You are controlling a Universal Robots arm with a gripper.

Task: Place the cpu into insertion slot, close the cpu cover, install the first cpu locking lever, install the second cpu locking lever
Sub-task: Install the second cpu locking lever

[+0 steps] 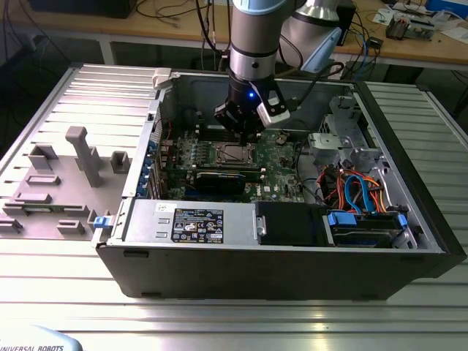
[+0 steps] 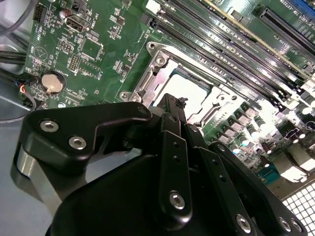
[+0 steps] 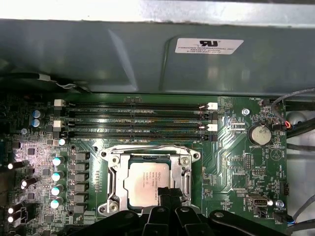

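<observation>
Exterior view: open computer case (image 1: 409, 241) lies on a ribbed metal table (image 1: 219, 322), the arm reaching down into it. The gripper (image 1: 243, 131) hangs just above the socket on the motherboard (image 1: 281, 157).

First wrist view: the cpu (image 3: 147, 183) sits flat in the insertion slot, silvery top showing. The cpu cover (image 3: 115, 169) lies down around it, its frame framing the chip on all sides through the open window. So placing looks done, and the cover appears closed, though I cannot tell if it is fully seated.

The locking levers: thin metal runs along the socket edges, but whether either lever is hooked under its catch I cannot tell. I judge the lever steps are what is left.

Gripper fingers (image 3: 167, 196) appear drawn together at the tips, nothing between them, poised over the near edge of the socket. Second wrist view agrees: fingertips (image 2: 172, 105) meet, holding nothing, right at the frame's edge.

Edges and room: memory slots (image 3: 138, 120) run just beside one side of the socket; a row of capacitors (image 3: 56, 174) stands near another. The case wall (image 3: 147, 59) rises beyond the memory slots. Open board lies toward the coin battery (image 3: 259, 133). Tight quarters sideways, free room above.
</observation>
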